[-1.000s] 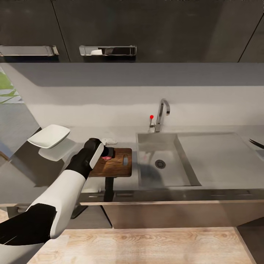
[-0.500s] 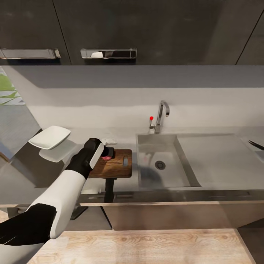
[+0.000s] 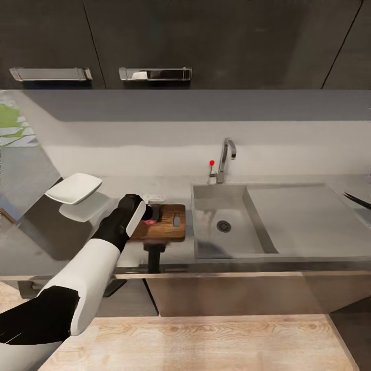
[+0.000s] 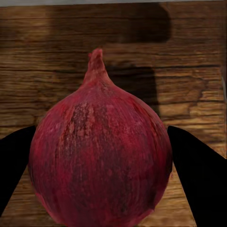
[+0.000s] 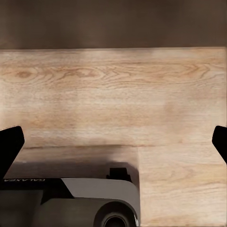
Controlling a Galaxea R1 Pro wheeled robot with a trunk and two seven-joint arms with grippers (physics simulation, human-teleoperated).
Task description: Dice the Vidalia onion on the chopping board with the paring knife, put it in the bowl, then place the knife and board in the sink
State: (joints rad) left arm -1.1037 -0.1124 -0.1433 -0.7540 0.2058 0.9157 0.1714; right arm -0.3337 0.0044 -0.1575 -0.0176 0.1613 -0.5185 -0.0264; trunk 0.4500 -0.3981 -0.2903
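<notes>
The head camera looks down and forward over the countertop (image 3: 309, 260) from well back. The left wrist camera sits very near the chopping board (image 4: 47, 71), which the head view shares. The right wrist camera faces the floor (image 5: 113, 94)

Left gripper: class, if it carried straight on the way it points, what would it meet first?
The left gripper already holds the Vidalia onion; straight beyond lies the chopping board, probably close.
</notes>
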